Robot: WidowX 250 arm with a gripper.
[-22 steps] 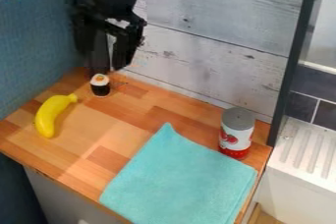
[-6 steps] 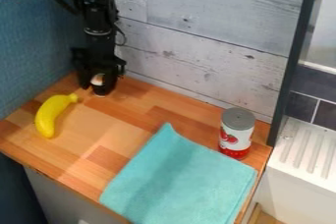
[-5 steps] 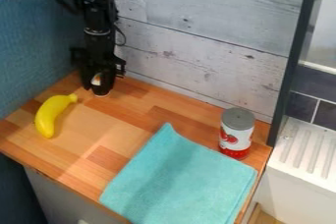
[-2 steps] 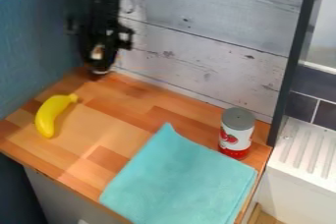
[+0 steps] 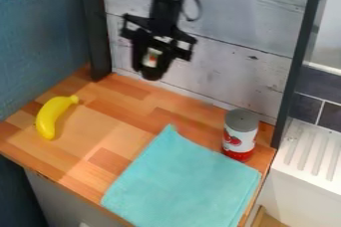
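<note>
the tool (image 5: pixel 150 69) has lifted the sushi (image 5: pixel 152 58) and swung toward the can (image 5: pixel 240 135)

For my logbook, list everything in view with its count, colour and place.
Sushi roll: one, white, orange and black, held above the counter
Banana: one, yellow, counter's left side
Cloth: one, turquoise, counter's front
Can: one, white and red, grey top, beside the cloth
Counter: one, wood-brown, centre
Panel: one, blue, left
Plank wall: one, pale grey, behind
Posts: two, dark, flanking the wall
Ribbed surface: one, white, right
Gripper: one, black, above the counter's back
</note>
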